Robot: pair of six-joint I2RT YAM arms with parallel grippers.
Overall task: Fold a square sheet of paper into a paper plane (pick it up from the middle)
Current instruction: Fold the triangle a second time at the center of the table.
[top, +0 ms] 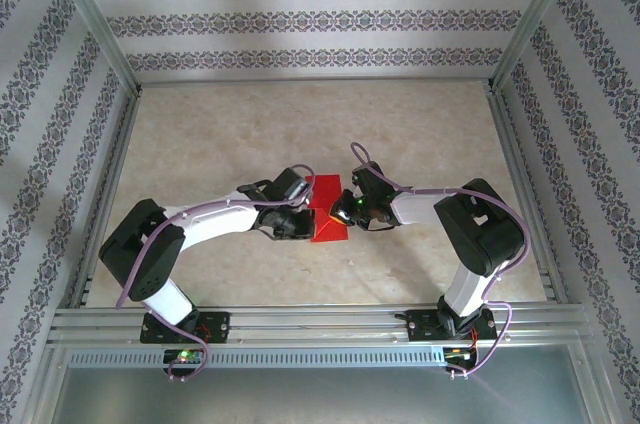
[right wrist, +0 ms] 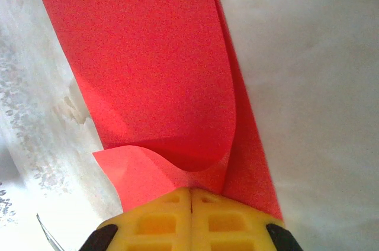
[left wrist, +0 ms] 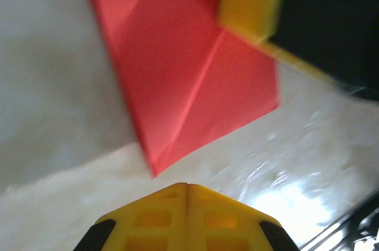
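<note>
The square sheet of paper [top: 330, 229] is bright red, creased and partly folded, and lies on the table between the two arms. In the left wrist view the sheet of paper [left wrist: 189, 67] shows diagonal creases and one sharp corner pointing at my left gripper [left wrist: 188, 184], which is shut on nothing just short of that corner. My right gripper [right wrist: 192, 190] is shut on a curled-up flap of the sheet of paper [right wrist: 154, 55]. From above, the left gripper [top: 303, 219] and right gripper [top: 345, 212] flank the sheet. The paper plane is not finished yet.
A beige tabletop [top: 300, 124] stretches toward the back. Aluminium frame rails [top: 320, 324] run along the near edge and both sides. Patterned walls [top: 320, 14] close in the cell. The right gripper's yellow finger [left wrist: 251, 5] sits on the sheet's curled-up flap.
</note>
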